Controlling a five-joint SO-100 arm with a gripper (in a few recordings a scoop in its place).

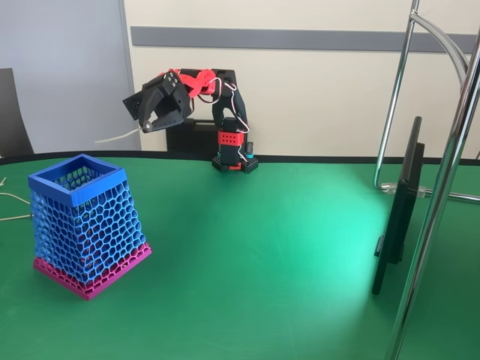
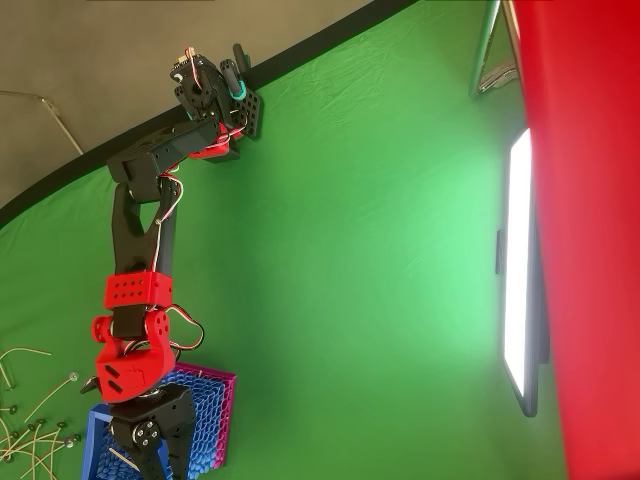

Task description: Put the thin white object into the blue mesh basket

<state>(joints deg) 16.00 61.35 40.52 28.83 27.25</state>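
Above the green table (image 1: 262, 247), in the fixed view, the black-and-red arm reaches out to the left with its gripper (image 1: 150, 124) raised well clear of the surface. The 2 fingers are pinched together on the thin white object (image 1: 118, 136), which sticks out leftward from the fingertips and droops slightly toward its free end. The blue mesh basket (image 1: 79, 180) stands on its magenta base band at the left of the table, lower than the gripper and nearer the camera; the stick hangs in the air above and behind its open rim. In the overhead view the gripper (image 2: 150, 450) lies over the basket (image 2: 215, 415) at the bottom left. Loose thin white wires (image 2: 30, 425) lie just left of the basket there.
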